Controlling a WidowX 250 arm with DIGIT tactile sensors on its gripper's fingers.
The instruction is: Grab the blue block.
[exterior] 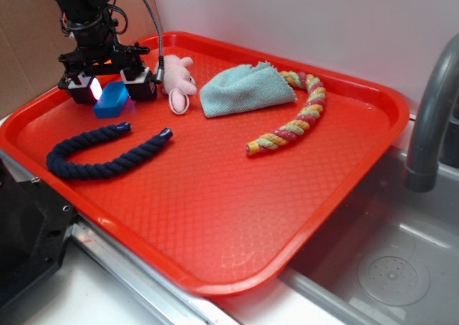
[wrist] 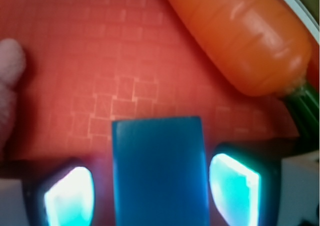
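Straddling the small bright blue matte block (wrist: 159,171) at the red plastic tray's (exterior: 237,217) ten o'clock corner, hand (exterior: 112,87) spread, a gap showing at each side. Grasp step pending: closing both fingers squarely, then lifting.

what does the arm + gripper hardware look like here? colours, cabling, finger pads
The arm is black, blocky, with bundled dark wires and a grey cable looping off the wrist. The gripper is black with two squarish fingers. The pads are white and glow cyan in the wrist view. No markings readable.
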